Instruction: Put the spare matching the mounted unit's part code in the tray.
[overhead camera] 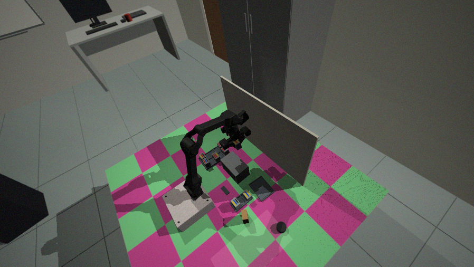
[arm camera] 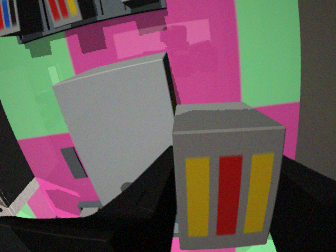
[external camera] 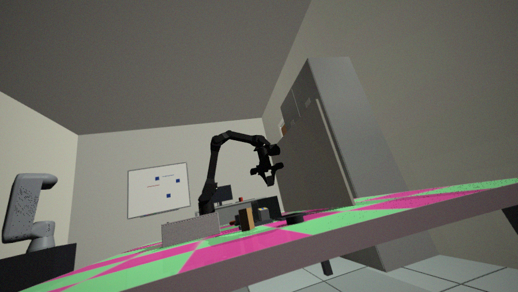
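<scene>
My one gripper point(overhead camera: 234, 144) point(external camera: 268, 181) point(arm camera: 212, 152) has its jaws closed on one grey block point(overhead camera: 236, 142) point(arm camera: 228, 190), raised above the table. I count three stripes on it: yellow, red, yellow.

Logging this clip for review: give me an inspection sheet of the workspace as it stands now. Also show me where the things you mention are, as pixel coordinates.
Surface: green and magenta checkered top.
Job's things: gray block with yellow, red, yellow stripes point(overhead camera: 236, 142) point(arm camera: 228, 187), held above the surface; dark tray point(overhead camera: 261, 189), block not in it; striped blocks in the larger rack point(overhead camera: 211, 164) and smaller rack point(overhead camera: 241, 200).
Clutter: tan block point(overhead camera: 244, 216) point(external camera: 246, 219) and black disc point(overhead camera: 281, 227) point(external camera: 295, 218); whether the job needs them, cannot tell.
End effector point(overhead camera: 236, 142) point(external camera: 268, 183) point(arm camera: 212, 152): shut on the striped gray block.
Cables: nothing seen.
Surroundings: upright panel point(overhead camera: 269, 129) point(external camera: 311, 170), desk point(overhead camera: 115, 28), cabinet point(overhead camera: 268, 43).
</scene>
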Controlling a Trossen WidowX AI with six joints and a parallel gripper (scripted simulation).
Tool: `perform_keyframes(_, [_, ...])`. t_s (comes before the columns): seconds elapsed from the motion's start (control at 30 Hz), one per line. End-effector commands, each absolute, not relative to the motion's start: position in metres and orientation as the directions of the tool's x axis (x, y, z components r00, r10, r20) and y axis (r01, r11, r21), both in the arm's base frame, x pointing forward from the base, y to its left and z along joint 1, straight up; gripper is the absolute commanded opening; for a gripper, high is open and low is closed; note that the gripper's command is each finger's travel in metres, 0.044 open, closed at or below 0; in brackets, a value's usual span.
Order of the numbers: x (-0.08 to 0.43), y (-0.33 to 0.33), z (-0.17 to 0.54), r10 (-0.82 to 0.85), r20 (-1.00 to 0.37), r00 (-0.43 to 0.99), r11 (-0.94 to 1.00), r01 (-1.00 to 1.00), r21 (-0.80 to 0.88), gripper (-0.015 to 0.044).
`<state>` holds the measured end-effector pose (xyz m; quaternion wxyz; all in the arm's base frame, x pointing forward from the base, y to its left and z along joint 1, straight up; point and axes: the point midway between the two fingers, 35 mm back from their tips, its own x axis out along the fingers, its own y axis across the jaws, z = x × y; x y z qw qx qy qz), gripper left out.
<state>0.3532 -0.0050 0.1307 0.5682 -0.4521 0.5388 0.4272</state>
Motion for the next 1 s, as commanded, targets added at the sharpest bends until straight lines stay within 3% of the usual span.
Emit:
perform_keyframes(0.0, [0.355,-0.024,0.132,0.000,-0.998,0.058,0.226,-0.972,-0.057,0.0000])
perform_keyframes(0.97, [0.317,-0.201,0.130,-0.022,-0.999,0.030,0.191,-0.981,-0.034,0.0000])
